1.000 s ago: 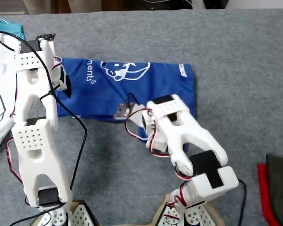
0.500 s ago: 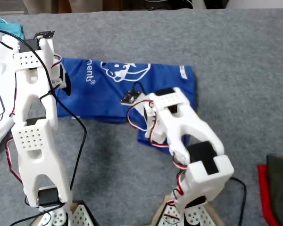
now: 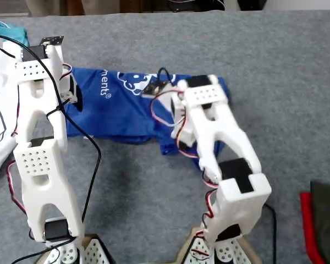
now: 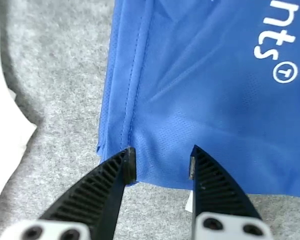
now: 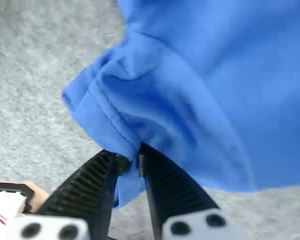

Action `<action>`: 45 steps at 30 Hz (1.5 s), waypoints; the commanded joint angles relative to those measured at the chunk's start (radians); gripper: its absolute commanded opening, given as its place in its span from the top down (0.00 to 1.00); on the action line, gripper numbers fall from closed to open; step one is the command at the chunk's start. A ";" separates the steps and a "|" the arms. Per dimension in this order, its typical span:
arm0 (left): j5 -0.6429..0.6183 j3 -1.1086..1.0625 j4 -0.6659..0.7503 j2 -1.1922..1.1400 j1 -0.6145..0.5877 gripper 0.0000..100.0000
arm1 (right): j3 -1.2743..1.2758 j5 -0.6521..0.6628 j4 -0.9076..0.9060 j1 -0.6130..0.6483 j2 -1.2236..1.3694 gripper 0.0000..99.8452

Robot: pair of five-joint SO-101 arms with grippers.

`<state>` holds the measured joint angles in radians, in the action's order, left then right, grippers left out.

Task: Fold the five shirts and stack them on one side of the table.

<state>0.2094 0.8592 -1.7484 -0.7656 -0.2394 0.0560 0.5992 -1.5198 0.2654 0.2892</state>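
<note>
A blue shirt (image 3: 126, 104) with white print lies folded into a band across the middle of the grey table. My right gripper (image 5: 131, 162) is shut on the blue shirt's hem (image 5: 110, 120), lifting a bunched edge off the table; in the high view that arm (image 3: 209, 126) stands over the shirt's right end. My left gripper (image 4: 160, 162) is open, its fingertips straddling the blue shirt's (image 4: 200, 90) edge near a seamed corner. In the high view the left arm (image 3: 41, 110) is at the shirt's left end.
A white shirt (image 3: 0, 115) with black print lies at the left edge, a teal one (image 3: 8, 30) behind it. A dark garment with red trim (image 3: 322, 220) sits at the right edge. Grey table (image 3: 275, 66) stretches to the back and right.
My right arm has carried the shirt's near edge away from the front of the table, toward the shirt's far right corner. The left arm has stayed still.
</note>
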 commanded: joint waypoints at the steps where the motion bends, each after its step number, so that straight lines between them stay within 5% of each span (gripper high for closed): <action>1: -0.002 0.048 -0.011 0.074 0.009 0.81 | -0.140 0.052 -0.035 -0.042 0.042 1.00; 24: -0.006 0.044 -0.011 0.074 0.012 0.81 | -0.951 0.284 -0.180 -0.058 0.504 0.99; 45: -0.008 0.041 -0.011 0.074 0.041 0.81 | -1.323 0.554 -0.150 -0.070 0.745 0.99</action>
<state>0.2079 0.8592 -1.7484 -0.7656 -0.2133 -1.1914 1.1178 -1.6901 0.2133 1.0349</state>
